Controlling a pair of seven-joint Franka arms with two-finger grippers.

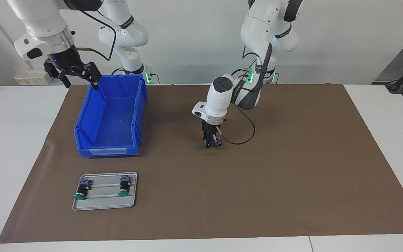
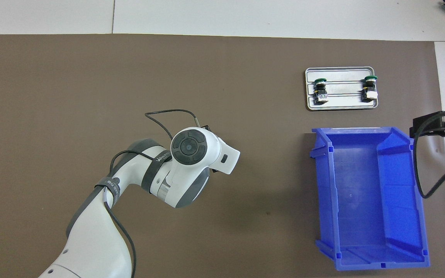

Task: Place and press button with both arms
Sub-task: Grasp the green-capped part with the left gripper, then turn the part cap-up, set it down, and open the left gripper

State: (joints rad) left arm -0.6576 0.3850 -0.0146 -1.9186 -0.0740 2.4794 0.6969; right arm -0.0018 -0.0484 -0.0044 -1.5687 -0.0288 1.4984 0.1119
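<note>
- Facing view: the left end effector [image 1: 211, 142] is down at the brown mat [image 1: 292, 168] mid-counter, fingers around a button [image 1: 206, 142], green cap sideways; whether the grip is firm I cannot tell. Probably a pickup for placing. Two more buttons [image 1: 81, 190] lie on a grey tray [image 1: 131, 190], well apart from it, toward the right arm's end.
- The right end effector [image 1: 79, 73] hangs open over the blue bin [image 1: 110, 115]'s rim, waiting.
- Overhead view: the left wrist hides its button.

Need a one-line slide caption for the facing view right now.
Left gripper down on the mat around a green-capped button; right gripper open over the blue bin's corner.
</note>
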